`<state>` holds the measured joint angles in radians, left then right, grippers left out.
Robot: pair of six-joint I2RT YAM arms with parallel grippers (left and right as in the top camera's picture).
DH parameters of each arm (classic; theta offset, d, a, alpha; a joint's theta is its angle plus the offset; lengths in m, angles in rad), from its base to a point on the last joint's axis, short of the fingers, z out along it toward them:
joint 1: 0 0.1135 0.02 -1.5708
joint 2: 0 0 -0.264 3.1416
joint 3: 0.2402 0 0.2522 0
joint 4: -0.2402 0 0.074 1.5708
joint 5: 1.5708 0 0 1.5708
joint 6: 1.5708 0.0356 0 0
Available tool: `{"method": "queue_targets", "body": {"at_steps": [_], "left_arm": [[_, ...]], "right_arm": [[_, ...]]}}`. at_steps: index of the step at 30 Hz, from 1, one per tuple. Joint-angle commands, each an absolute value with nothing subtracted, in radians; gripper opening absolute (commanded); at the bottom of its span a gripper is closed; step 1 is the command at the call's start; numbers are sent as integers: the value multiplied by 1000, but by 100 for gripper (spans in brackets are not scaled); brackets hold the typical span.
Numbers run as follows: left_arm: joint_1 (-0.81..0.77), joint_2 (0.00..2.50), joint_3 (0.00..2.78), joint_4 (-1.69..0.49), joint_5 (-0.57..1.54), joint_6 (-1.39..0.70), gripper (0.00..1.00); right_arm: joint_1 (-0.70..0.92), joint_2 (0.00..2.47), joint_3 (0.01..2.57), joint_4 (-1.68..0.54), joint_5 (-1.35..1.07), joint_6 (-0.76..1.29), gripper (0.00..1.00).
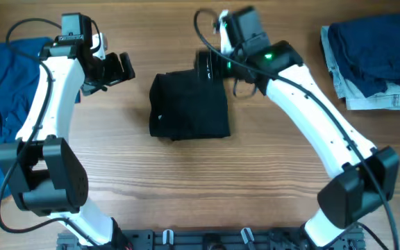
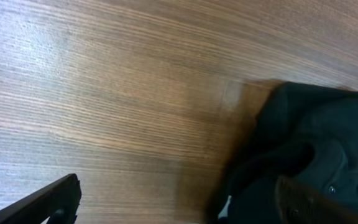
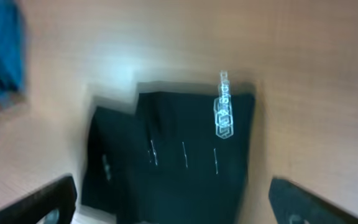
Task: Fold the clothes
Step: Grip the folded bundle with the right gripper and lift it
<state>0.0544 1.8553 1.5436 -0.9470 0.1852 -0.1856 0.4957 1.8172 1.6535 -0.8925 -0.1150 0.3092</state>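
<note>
The left hand (image 1: 119, 69) is nearest the lens in its own wrist view. One finger (image 2: 48, 202) shows at the lower left corner and the other at the lower right. The fingers are spread wide, with nothing between them. In the overhead view this hand is up and to the left of the black shirt (image 1: 189, 107), not touching it.

The right hand (image 1: 207, 64) sits over the far edge of the black shirt. Its wrist view is blurred. The two fingers (image 3: 42, 205) show at opposite lower corners, set apart, with no cloth between them.

The black shirt lies in the middle of the tabletop (image 1: 117, 160). It is folded into a compact, roughly square packet. The edges are slightly uneven and one fold runs down the left side. A small white printed logo (image 3: 224, 111) shows on its upper face.

The blue garment (image 1: 2, 104) lies well to the left of the black shirt at the tabletop edge. It is bright blue, rumpled and unfolded, and partly covered by the left arm.

A stack of garments (image 1: 373, 59) lies well to the right of the black shirt, at the far right corner. It consists of dark navy cloth on a paler blue-grey piece.
</note>
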Motion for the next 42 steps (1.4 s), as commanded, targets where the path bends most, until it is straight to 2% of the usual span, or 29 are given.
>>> {"method": "queue_targets", "body": {"at_steps": [1,2,3,7,10,14,23,26,29,31,32,33,34,36,39,42], "left_arm": [[64,1868,1536,-945,201,-164,100],[64,1868,1536,-941,200,-164,100],[64,1868,1535,-933,200,-164,100],[64,1868,1536,-927,182,-164,100],[64,1868,1536,-928,182,-165,100],[64,1868,1536,-918,183,-165,100],[64,1868,1535,-910,183,-165,100],[64,1868,1535,-910,183,-165,100],[64,1868,1535,-909,183,-165,100],[64,1868,1535,-909,183,-165,100],[64,1868,1535,-909,183,-165,100],[64,1868,1536,-909,183,-165,100],[64,1868,1536,-908,182,-165,100],[64,1868,1535,-896,182,-165,100],[64,1868,1535,-876,182,-165,100],[64,1868,1535,-867,182,-165,100]], "right_arm": [[508,1868,1578,-1056,-197,349,79],[508,1868,1540,-1103,-257,348,55],[508,1868,1507,-1129,-325,347,4],[532,1864,1427,-1157,-359,340,4],[565,1865,1267,-935,-352,345,5],[533,1870,1159,-718,-232,395,4],[369,1960,1137,-376,78,500,4],[266,1960,1137,-208,113,494,9],[178,1960,1138,-3,97,453,19],[147,1956,1166,15,-12,421,31],[138,1942,1197,-50,-128,422,61],[135,1919,1222,-124,-222,434,83],[135,1886,1248,-225,-318,489,96],[154,1809,1263,-405,-469,591,99],[244,1736,1262,-620,-465,773,100],[381,1744,1249,-645,-428,1001,100]]}}
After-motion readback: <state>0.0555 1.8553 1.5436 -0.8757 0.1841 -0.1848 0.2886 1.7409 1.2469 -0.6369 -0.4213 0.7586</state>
